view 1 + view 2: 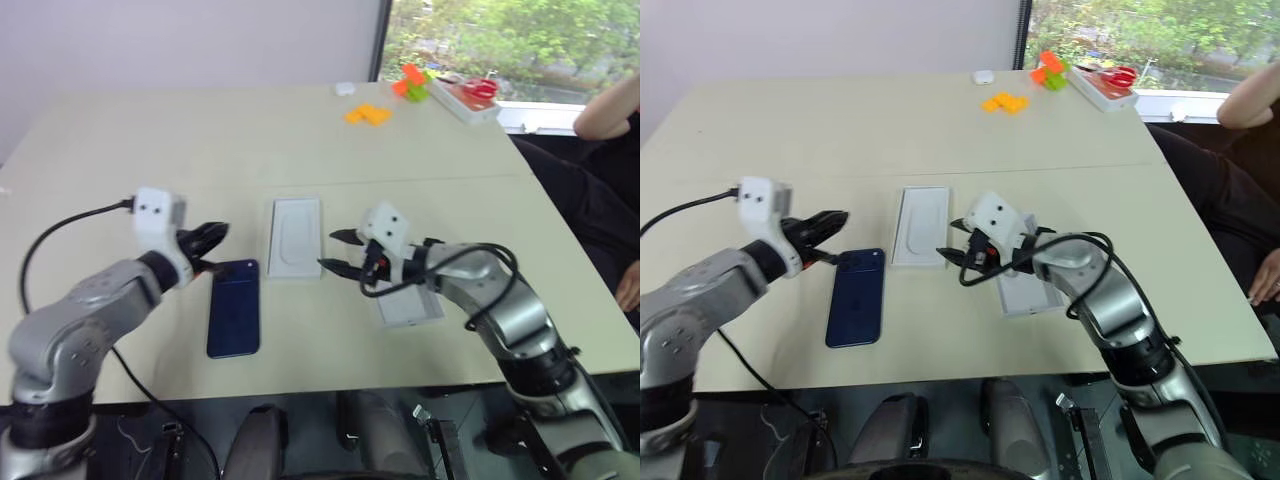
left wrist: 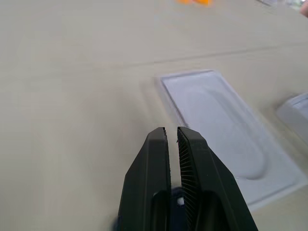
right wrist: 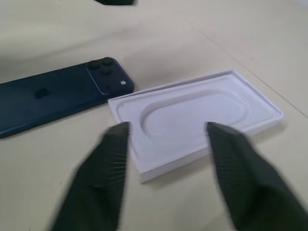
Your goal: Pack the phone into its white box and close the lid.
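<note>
The phone (image 1: 233, 307) lies flat on the table, back up, its camera cluster at the far end. My left gripper (image 1: 218, 236) hovers just beyond that end, shut with nothing between its fingers (image 2: 159, 159). A flat white insert (image 1: 295, 236) with an oval recess lies to the right of the phone. My right gripper (image 1: 330, 250) is open just right of the insert, pointing at it with nothing held. A white cardboard piece (image 1: 410, 305) lies partly under my right forearm. I cannot tell whether it is the white box or the lid.
At the far side of the table lie orange blocks (image 1: 368, 114), an orange and green toy (image 1: 412, 82), a small white object (image 1: 344, 88) and a white tray (image 1: 465, 100) with red scissors. A person's arm (image 1: 605, 110) shows at the right edge.
</note>
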{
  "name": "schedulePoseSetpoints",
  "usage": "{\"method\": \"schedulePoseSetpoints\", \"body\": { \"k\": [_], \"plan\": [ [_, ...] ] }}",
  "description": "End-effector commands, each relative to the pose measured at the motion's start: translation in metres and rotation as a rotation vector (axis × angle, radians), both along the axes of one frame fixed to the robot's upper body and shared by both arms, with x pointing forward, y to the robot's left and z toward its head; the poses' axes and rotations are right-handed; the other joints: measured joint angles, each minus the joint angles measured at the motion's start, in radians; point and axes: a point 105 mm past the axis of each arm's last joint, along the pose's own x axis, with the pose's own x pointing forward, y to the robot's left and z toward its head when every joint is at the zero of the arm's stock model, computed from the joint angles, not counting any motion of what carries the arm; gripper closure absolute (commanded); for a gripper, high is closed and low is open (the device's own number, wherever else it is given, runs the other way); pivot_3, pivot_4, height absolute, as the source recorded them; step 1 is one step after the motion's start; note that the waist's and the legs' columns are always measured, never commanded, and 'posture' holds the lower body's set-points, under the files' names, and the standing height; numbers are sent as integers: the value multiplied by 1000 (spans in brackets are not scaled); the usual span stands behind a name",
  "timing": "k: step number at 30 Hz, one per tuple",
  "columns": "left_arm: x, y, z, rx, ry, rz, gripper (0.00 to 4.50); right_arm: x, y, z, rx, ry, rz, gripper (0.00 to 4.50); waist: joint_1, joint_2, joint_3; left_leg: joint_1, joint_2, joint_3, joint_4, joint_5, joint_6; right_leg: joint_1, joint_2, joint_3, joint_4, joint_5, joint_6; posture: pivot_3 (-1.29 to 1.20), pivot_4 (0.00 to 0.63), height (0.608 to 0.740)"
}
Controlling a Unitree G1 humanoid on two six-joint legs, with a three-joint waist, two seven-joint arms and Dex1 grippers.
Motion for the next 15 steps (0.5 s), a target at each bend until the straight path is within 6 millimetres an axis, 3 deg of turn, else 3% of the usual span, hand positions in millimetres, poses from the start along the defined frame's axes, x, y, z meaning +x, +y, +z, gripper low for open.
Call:
{"method": "schedulePoseSetpoints", "body": {
  "k": [1,2,10,15],
  "plan": [
    [-12,21,5,47,-60,-38,4072,11,17,9,-32,-40,-11,3983,-2,0,0,0,0,0,0,0,0,0,0,0,0,0,0,0,150,739],
    [-19,24,0,58,-45,-61,4072,16,23,8,-54,-53,-25,4456,-2,-1,0,0,1,-1,0,0,0,0,1,-1,0,0,0,0,150,739],
    [-66,22,-23,92,44,-268,4072,41,58,-9,-241,-96,-75,4456,-1,-1,-1,-4,3,-1,0,0,0,-3,-2,-1,0,1,-1,0,150,739],
    [-72,14,-18,52,34,-313,4072,46,66,-26,-333,52,-85,4456,-2,-1,-1,-5,2,-1,1,0,0,-3,-3,-1,0,1,-1,0,150,739]
  ]
}}
